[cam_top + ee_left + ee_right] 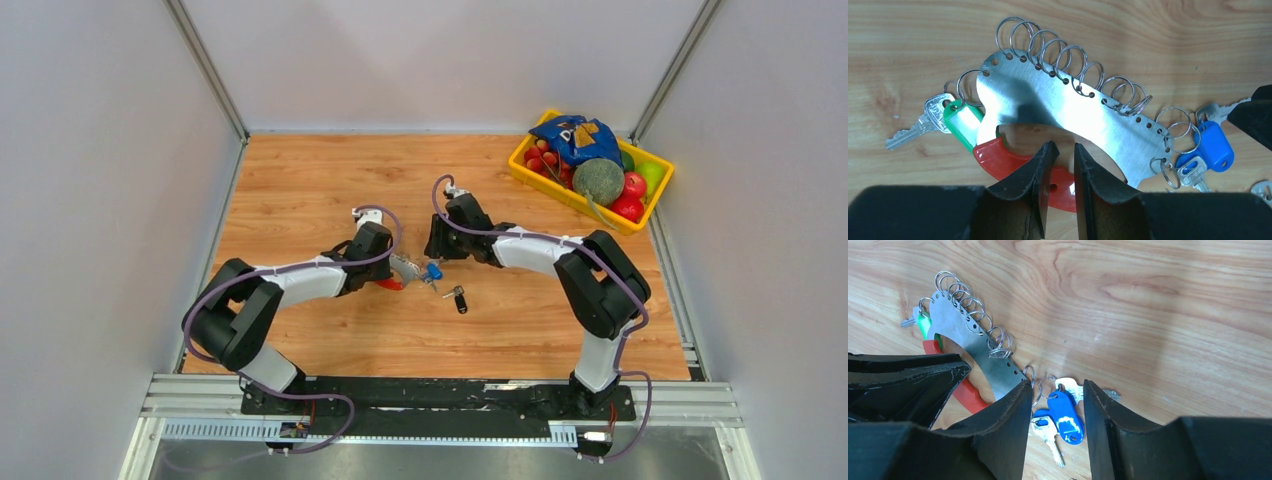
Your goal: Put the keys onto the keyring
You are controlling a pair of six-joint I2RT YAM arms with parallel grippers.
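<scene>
— Several keys, where do they lie?
— The blue-tagged silver keys (1064, 415) rest on the wooden table (1148, 315) between the spread fingers of my right gripper (1055, 385). The black-headed key (459, 298) lies near them, apart.
— And the keyring?
— The curved silver metal plate edged with wire rings (1058, 100), with its red handle (1003, 160) and green tag (964, 122), lies just beside the blue keys. My left gripper (1062, 150) is over the handle, fingers nearly together. I cannot tell whether they pinch it.

Shiny metal keyring (1058, 105), woodgrain table (1148, 30)
</scene>
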